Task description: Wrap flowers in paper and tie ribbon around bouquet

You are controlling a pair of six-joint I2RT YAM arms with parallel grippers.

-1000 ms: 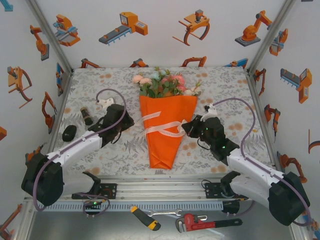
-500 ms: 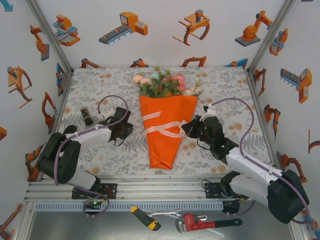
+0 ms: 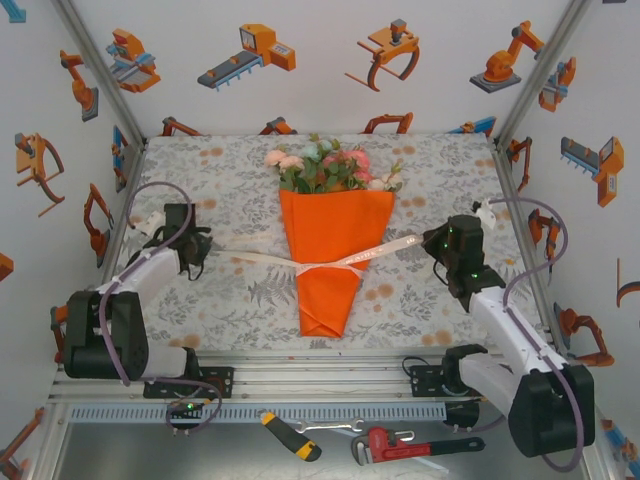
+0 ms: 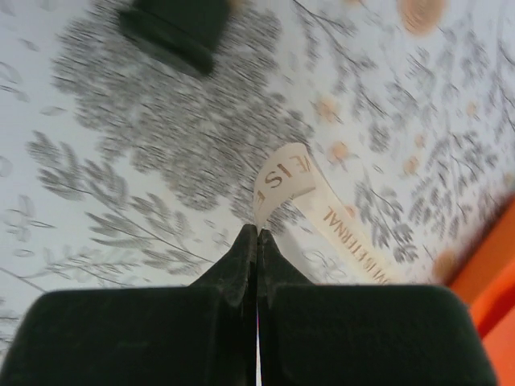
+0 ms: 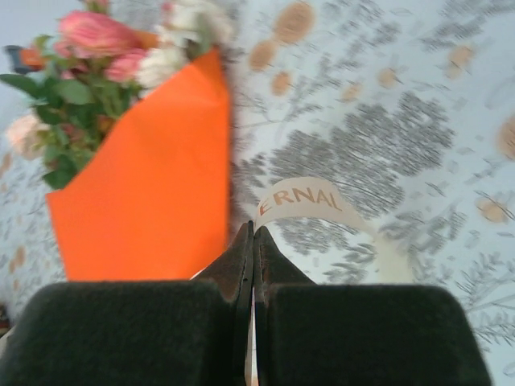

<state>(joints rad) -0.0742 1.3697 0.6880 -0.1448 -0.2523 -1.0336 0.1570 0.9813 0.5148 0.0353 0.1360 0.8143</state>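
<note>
Floral-print surface (image 3: pixel 240 305) is bearing the orange paper-cone rose bouquet (image 3: pixel 335 235); your left pincer (image 4: pixel 257 230) and right pincer (image 5: pixel 253 227) are pinching its cream ribbon (image 4: pixel 288 182).

Stems unseen
Ends of the ribbon (image 4: pixel 283 178) run on past the left hand (image 4: pixel 257 233) and right hand (image 5: pixel 253 229), print partly unreadable. Ahead of the left hand a blurred dark object (image 4: pixel 175 28) is cut off; the paper (image 5: pixel 153 185) hides the stems of the flowers (image 5: pixel 88 56).
</note>
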